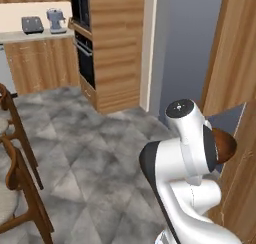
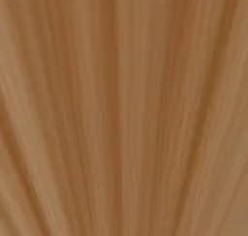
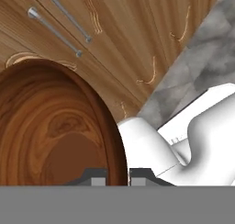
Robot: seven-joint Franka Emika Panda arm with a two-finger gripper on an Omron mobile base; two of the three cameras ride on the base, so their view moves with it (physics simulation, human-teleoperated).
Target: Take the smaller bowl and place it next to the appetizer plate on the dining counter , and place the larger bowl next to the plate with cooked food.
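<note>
- smaller bowl [image 3: 55, 131] is pinched at its rim between the gripper [image 3: 117, 176] fingertips, jaws narrow and closed on it
- left base view: bowl [image 1: 225, 144] rides in the air behind the white arm, next to wooden cabinet fronts [image 1: 235, 63]
- pickup done; carry to dining counter not finished, appetizer plate not reached
- larger bowl step looks not started

Even, soft rendered light; no glare; right base view blurred wood; faint shadows.

Glossy reddish-brown smaller bowl [image 3: 55, 131] hangs tilted, rim clamped in the pincer [image 3: 118, 176].
</note>
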